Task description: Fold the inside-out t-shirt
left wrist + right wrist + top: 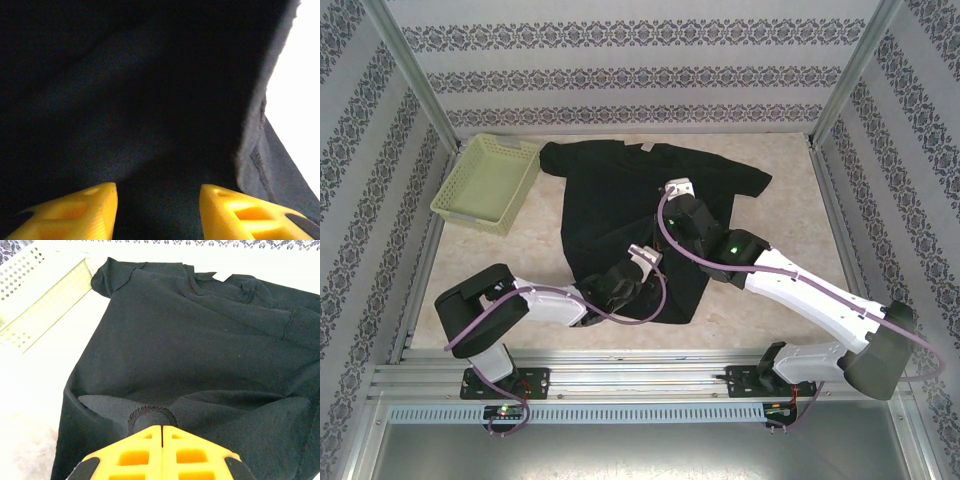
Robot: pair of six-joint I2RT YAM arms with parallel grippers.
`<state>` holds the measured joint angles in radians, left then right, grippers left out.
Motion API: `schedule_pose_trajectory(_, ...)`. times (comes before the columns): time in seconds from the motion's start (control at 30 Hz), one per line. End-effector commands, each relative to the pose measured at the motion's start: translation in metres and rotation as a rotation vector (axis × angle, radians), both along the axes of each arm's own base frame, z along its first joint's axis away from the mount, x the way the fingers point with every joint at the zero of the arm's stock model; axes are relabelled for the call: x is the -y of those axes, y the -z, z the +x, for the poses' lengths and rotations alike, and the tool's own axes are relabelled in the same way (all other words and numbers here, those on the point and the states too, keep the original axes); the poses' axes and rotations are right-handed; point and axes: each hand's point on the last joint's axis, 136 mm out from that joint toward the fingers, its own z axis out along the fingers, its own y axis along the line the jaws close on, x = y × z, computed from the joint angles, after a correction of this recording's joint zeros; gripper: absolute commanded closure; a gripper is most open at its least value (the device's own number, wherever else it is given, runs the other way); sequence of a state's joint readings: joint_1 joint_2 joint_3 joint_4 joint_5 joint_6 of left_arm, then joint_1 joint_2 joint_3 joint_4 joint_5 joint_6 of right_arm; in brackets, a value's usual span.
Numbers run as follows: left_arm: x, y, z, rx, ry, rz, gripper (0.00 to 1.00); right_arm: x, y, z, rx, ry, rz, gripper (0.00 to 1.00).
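Two hands are readying the inside-out t-shirt (620,190), lying spread mid-desk: right hand (161,429) pinching a fabric pucker, left hand (158,192) reaching spread-fingered at the near hem. Next, seemingly, the left is needing to close on cloth.

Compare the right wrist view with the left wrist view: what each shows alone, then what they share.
Right wrist: the basket, bare table, the t-shirt with sleeves and collar, and the right pincer shut on a pinch of cloth. Left wrist: the left pincer open, close over dark cloth, a hem edge at right. Both: black t-shirt fabric and yellow fingers.
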<state>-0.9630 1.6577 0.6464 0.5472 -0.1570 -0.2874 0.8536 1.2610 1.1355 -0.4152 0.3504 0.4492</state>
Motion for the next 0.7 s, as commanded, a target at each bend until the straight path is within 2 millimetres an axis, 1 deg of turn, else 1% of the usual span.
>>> schedule_pose_trajectory(0.0,-0.014,-0.03,-0.005,0.096,-0.061,-0.042,0.51,0.008,0.003,0.0,0.0,0.029,-0.018,1.0)
schedule_pose_trajectory(0.07,-0.035,-0.043,-0.005,0.127,-0.132,-0.09,0.46,0.009,0.007,-0.002,-0.006,0.026,-0.013,1.0)
schedule_pose_trajectory(0.13,-0.045,-0.06,-0.006,0.161,-0.16,-0.138,0.44,0.006,0.008,-0.004,-0.005,0.005,0.008,1.0)
schedule_pose_trajectory(0.17,-0.046,-0.067,-0.006,0.172,-0.164,-0.148,0.44,0.005,0.01,-0.006,-0.007,-0.002,0.017,1.0)
schedule_pose_trajectory(0.23,-0.044,-0.082,-0.004,0.197,-0.155,-0.164,0.39,0.004,0.012,-0.007,-0.012,-0.006,0.029,1.0)
schedule_pose_trajectory(0.33,-0.037,-0.097,0.003,0.21,-0.136,-0.202,0.29,-0.001,0.013,-0.011,-0.024,-0.038,0.042,1.0)
schedule_pose_trajectory(0.43,-0.028,-0.102,0.014,0.194,-0.116,-0.232,0.24,-0.004,0.014,-0.014,-0.026,-0.05,0.062,1.0)
schedule_pose_trajectory(0.5,-0.024,-0.101,0.021,0.186,-0.117,-0.227,0.22,-0.004,0.013,-0.016,-0.032,-0.051,0.074,1.0)
schedule_pose_trajectory(0.57,-0.025,-0.102,0.029,0.196,-0.147,-0.219,0.2,-0.004,0.013,-0.019,-0.032,-0.058,0.086,1.0)
schedule_pose_trajectory(0.67,-0.034,-0.101,0.047,0.178,-0.199,-0.225,0.28,-0.001,0.015,-0.022,-0.033,-0.054,0.096,1.0)
